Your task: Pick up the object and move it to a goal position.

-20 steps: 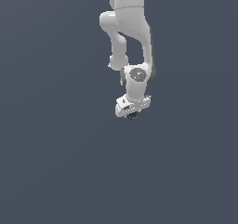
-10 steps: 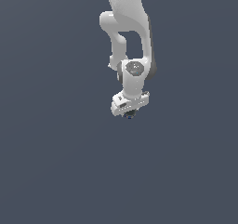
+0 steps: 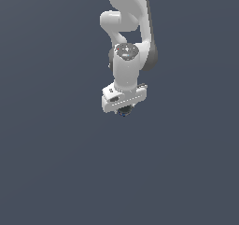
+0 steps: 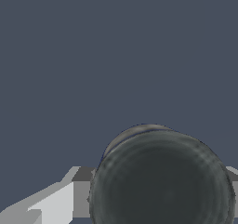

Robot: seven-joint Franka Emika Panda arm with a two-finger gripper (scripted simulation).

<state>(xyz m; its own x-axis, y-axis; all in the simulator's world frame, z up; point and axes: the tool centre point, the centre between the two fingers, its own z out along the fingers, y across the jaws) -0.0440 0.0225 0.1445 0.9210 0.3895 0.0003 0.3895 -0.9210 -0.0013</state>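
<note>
The object (image 3: 125, 112), a small dark can with a hint of blue, shows just under the white hand in the exterior view. My gripper (image 3: 123, 109) hangs from the arm near the picture's middle, pointing down, shut on the object. The wrist view is filled low down by the object's dark grey round top (image 4: 162, 181). A grey and white finger (image 4: 76, 193) presses its one side, and a sliver of the other finger (image 4: 233, 174) shows at its far side. The can's lower side and the fingertips are hidden.
The white arm (image 3: 128, 28) comes down from the exterior view's upper edge. Plain dark grey-blue ground (image 3: 56, 163) lies all around, with no other object, edge or goal marker showing.
The hand, with the object in it, has drifted toward the exterior view's left over the last second. The wrist has turned a little. The grip has not changed.
</note>
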